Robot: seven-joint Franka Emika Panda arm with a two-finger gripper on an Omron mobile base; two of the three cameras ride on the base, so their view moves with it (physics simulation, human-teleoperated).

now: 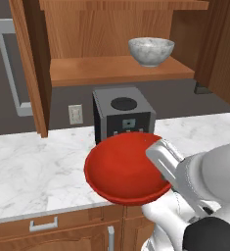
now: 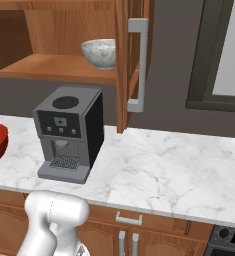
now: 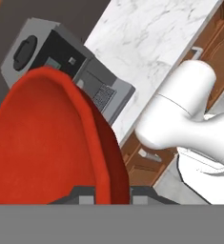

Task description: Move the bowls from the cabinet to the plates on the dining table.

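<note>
The glossy red wide round bowl (image 1: 126, 171) is out of the reddish-brown wooden wall cabinet (image 1: 116, 39) and carried in the air in front of the grey box-shaped coffee machine (image 1: 122, 115), above the front of the white grey-veined marble worktop (image 1: 33, 166). The tool (image 3: 112, 193) is closed on its rim: in the hand view the red wall runs down right between the two dark fingertips (image 3: 85, 194), one on each side of it. So the bowl sits off to one side of the tool, held by its edge, with the open side tipped a little rather than level.

The grey-white marbled round bowl (image 1: 151, 51) stands upright on the cabinet's wooden shelf (image 1: 116, 71), above and behind the coffee machine, well apart from the arm. The cabinet door (image 2: 126, 65) with its tall grey bar handle (image 2: 139, 65) stands open.

The relation that matters next, as I judge it: the cabinet and worktop lie straight ahead of the base, and neither plates nor dining table are anywhere before it. The bowl is already clear of the shelf and of the machine's top, so the carry should call for turning or driving away from this wall. Gripped by the rim alone, the bowl may swing or slip in transit.
</note>
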